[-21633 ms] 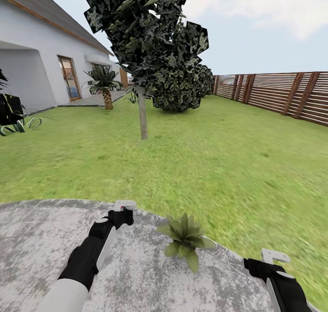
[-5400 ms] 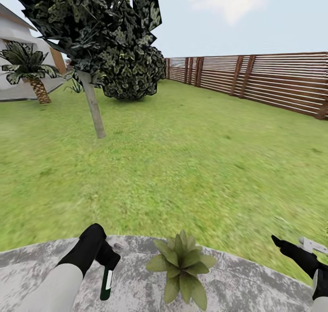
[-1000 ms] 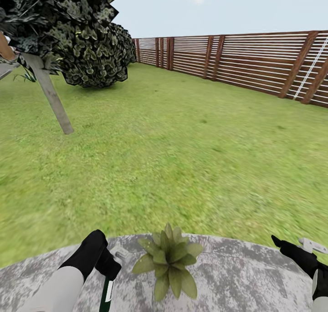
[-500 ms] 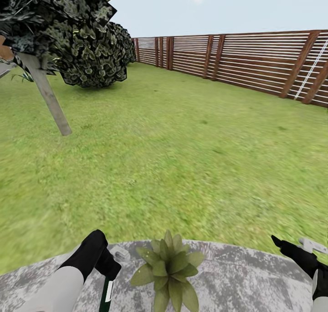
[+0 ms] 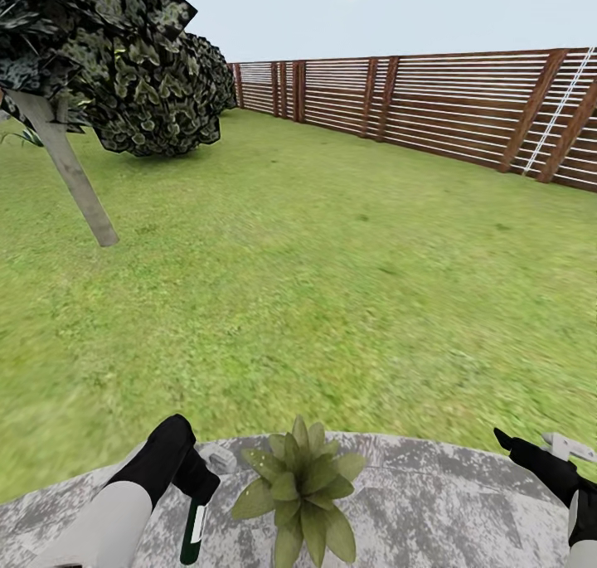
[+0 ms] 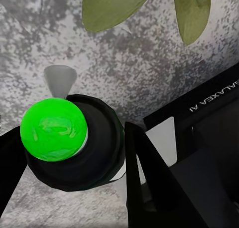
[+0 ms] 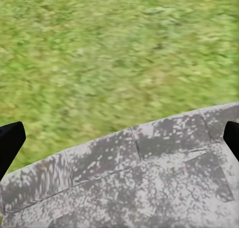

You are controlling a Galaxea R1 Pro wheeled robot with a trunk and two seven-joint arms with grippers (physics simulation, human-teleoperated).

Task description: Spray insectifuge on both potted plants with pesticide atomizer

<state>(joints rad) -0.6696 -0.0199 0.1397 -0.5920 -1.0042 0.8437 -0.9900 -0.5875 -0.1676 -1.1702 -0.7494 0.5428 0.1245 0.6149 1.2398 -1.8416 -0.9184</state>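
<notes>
One low rosette of broad pointed green leaves, the potted plant, is sitting on the round grey stone patio right at its edge with the green lawn. The left gripper is clamping the slender dark-green pesticide atomizer with the white stripe, bottle hanging downward just beside the plant's leaves. In the left wrist view the atomizer is showing end-on between the black fingers, bright green at its tip, plant leaves close beyond. The right gripper is hovering over the patio's far side, well apart from the plant; its fingertips are sitting wide apart, gripping nothing. A brown slatted wooden fence and dark trees are bordering the lawn.
</notes>
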